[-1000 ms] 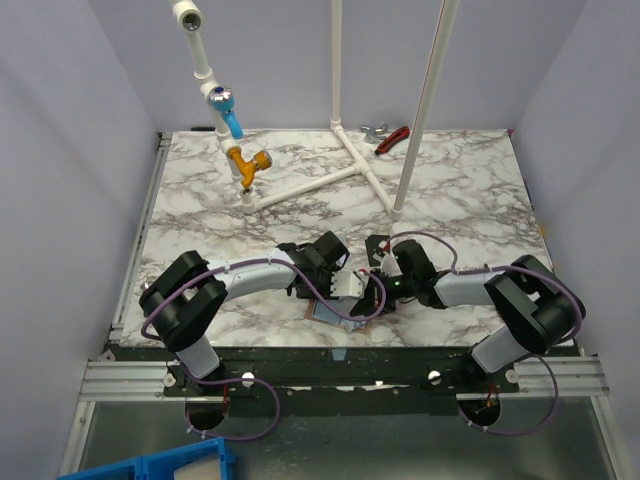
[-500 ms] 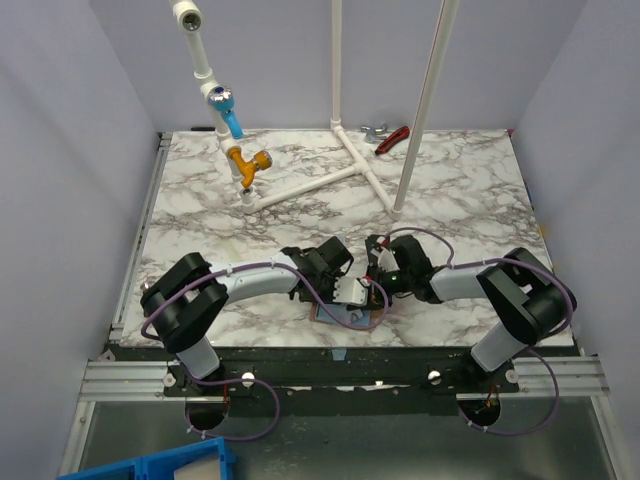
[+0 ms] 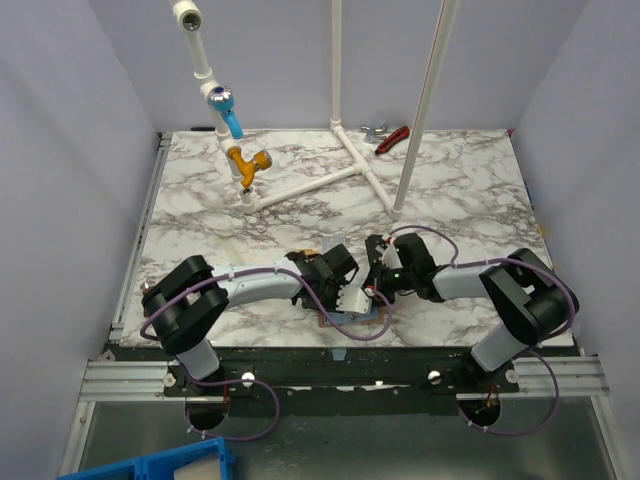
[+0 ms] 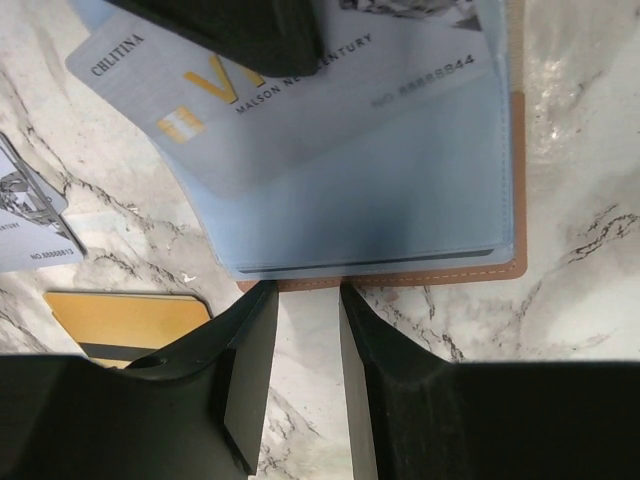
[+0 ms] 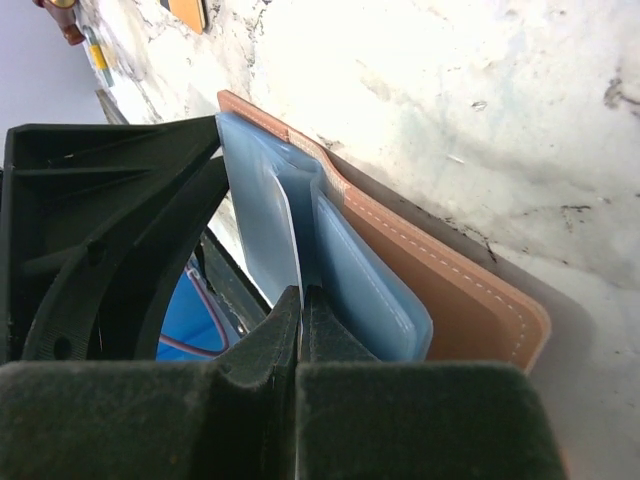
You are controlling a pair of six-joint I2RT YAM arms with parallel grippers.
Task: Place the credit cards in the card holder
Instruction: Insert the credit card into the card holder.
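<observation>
The card holder point(image 3: 350, 320) lies open on the marble worktop point(image 3: 460, 200), in the lower middle of the top view, where the two arms meet. In the left wrist view its pale blue inside pockets fill the middle of the frame, and its tan edge point(image 4: 518, 200) runs down the right side and along the bottom.

The right tool point(image 5: 300, 300) is closed tight on the thin edge of a silvery card point(image 4: 300, 90). This card sits tilted, and its lower part is already in a blue pocket of the holder, while its upper left corner sticks out. A black finger of this tool covers the card at the top of the left wrist view.

The left tool point(image 4: 305, 292) stands at the lower edge of the holder. Its jaws are a little apart and only bare worktop shows between them.

A gold card point(image 4: 120, 312) with a dark stripe lies on the worktop at the lower left, and another pale card point(image 4: 25, 225) lies at the left edge.
</observation>
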